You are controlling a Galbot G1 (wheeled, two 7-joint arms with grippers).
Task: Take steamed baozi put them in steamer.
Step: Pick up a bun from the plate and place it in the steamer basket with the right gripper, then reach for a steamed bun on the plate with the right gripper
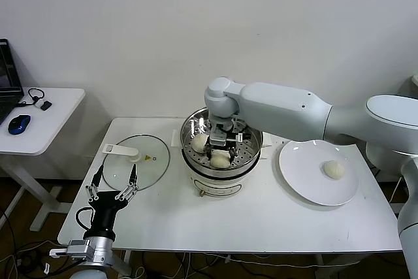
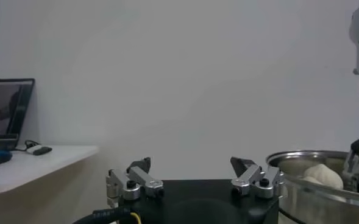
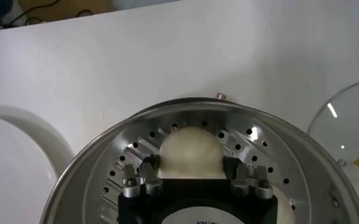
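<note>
The steamer (image 1: 225, 178) stands mid-table, a shiny steel pot with a perforated tray (image 3: 124, 152). My right gripper (image 1: 224, 143) reaches down into it. Its fingers (image 3: 150, 167) press both flanks of a steamed baozi (image 3: 190, 149) resting on the tray near the front (image 1: 220, 159). A second baozi (image 1: 198, 142) lies on the tray's left side. Another one (image 1: 334, 169) sits on the white plate (image 1: 304, 178) to the right. My left gripper (image 1: 114, 178) is parked open over the table's front left, holding nothing (image 2: 192, 173).
A flat glass lid (image 1: 147, 161) with a white handle lies left of the steamer, just beyond the left gripper. A side desk (image 1: 46, 122) with a mouse and a laptop stands further left. The steamer rim (image 2: 307, 158) shows beside the left gripper.
</note>
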